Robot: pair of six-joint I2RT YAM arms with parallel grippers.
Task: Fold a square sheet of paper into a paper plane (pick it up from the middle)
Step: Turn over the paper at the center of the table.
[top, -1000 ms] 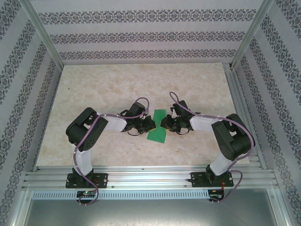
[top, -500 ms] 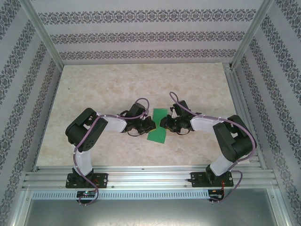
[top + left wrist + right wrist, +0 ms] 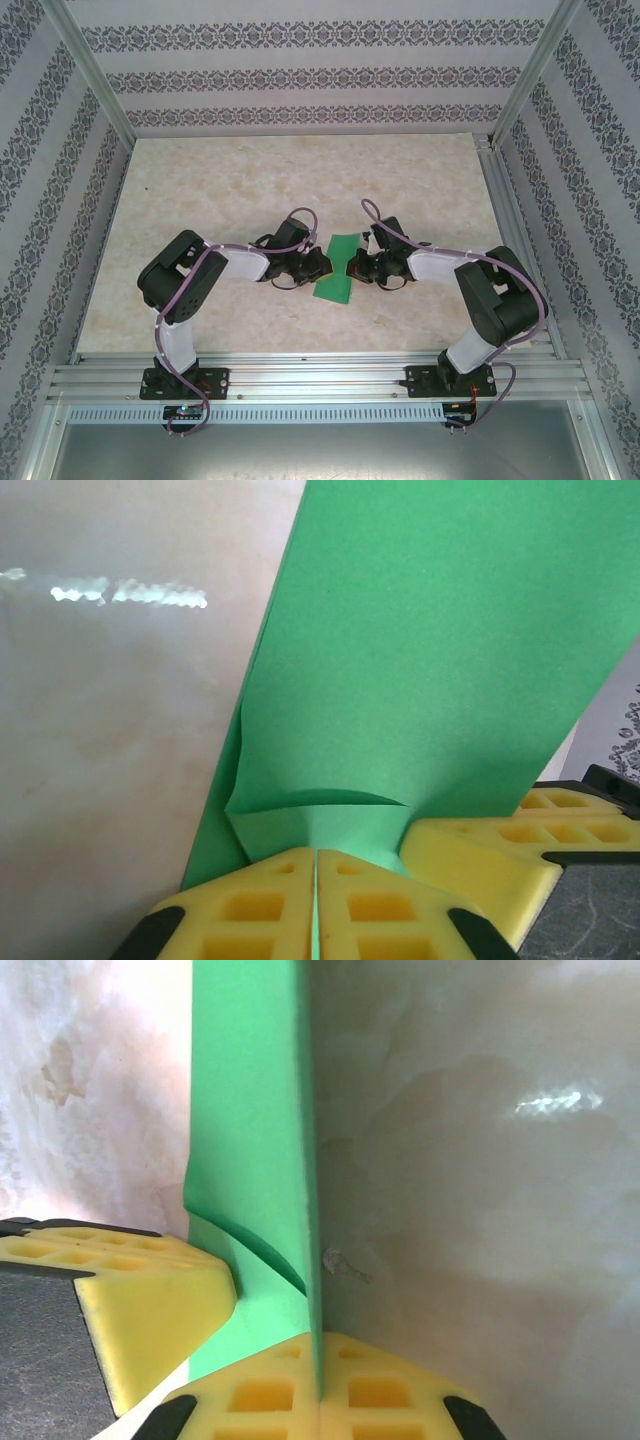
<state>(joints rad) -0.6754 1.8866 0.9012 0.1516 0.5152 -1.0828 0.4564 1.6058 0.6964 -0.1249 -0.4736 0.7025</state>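
Left wrist: left gripper (image 3: 316,885) is pinching the near edge of the paper (image 3: 450,660), pads shut on it.
Right wrist: right gripper (image 3: 319,1370) is clamping the same paper, pads together.
Paper: is sitting folded between both grippers, stretching ahead over the table (image 3: 250,180).

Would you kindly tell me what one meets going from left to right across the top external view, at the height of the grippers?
In order: left arm → left gripper, shut on the paper's left edge → paper → right gripper, shut on its right edge → right arm.
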